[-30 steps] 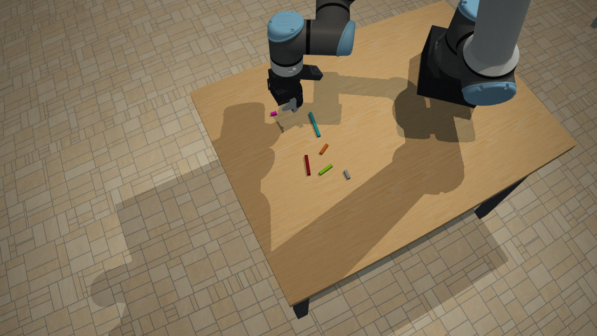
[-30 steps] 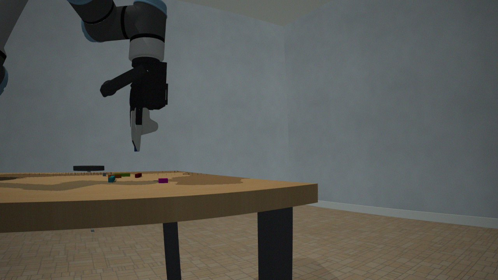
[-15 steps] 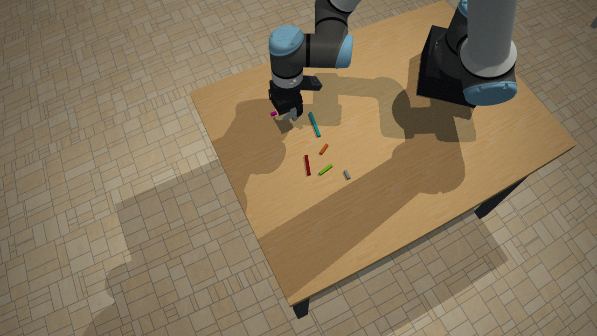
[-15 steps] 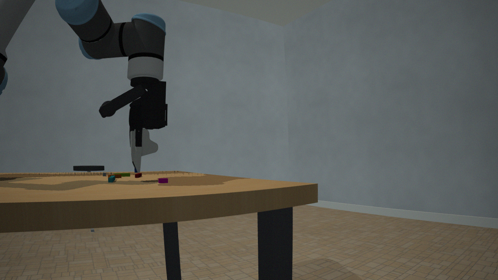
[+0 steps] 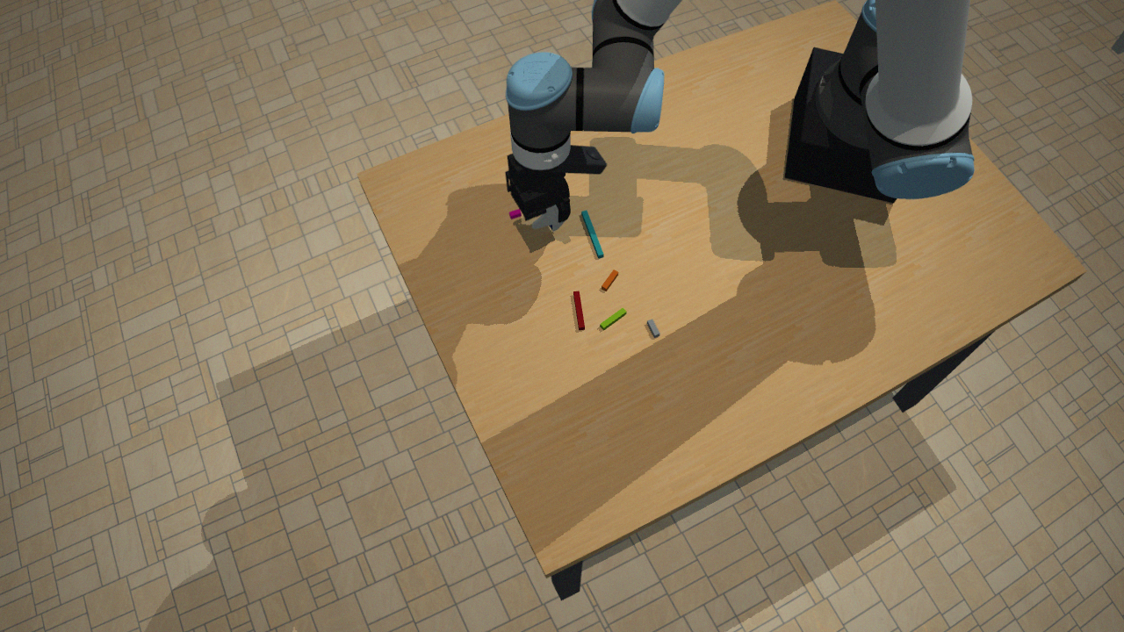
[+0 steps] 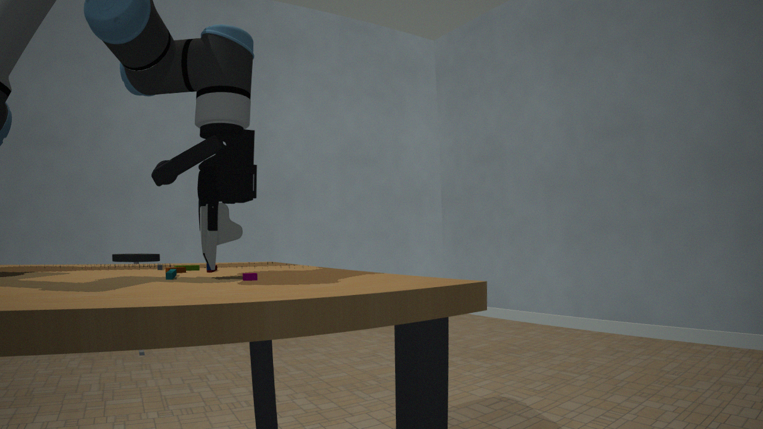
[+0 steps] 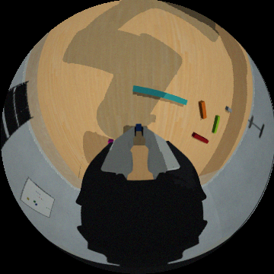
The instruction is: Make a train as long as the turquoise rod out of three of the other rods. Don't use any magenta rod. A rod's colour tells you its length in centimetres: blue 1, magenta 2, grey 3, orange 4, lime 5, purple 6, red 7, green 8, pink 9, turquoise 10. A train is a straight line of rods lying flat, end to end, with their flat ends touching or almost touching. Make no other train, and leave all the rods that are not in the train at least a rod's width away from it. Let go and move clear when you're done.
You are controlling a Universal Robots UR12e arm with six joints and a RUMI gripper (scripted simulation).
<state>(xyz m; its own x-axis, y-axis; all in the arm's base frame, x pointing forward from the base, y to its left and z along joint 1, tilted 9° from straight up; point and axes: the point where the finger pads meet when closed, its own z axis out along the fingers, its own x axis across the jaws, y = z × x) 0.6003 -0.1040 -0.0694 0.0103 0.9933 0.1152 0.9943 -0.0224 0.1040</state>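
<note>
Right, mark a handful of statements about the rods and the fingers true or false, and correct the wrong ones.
1. The fingers hold the blue rod. True.
2. The lime rod touches the red rod. False: there is a gap between them.
3. The turquoise rod is the longest in view. True.
4. The three-rod train is finished. False: no rods lie end to end.
5. The orange rod stands upright. False: it lies flat.

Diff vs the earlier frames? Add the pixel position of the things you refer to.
Arm came down, bringing the end effector [image 5: 554, 227] [image 6: 211, 270] [image 7: 138, 127] from well above the table [image 5: 707, 392] [image 6: 320, 314] [image 7: 76, 84] to close over it. Nothing gripped or let go: the blue rod [image 7: 138, 127] was already held and still is. The other rods stayed put.
</note>
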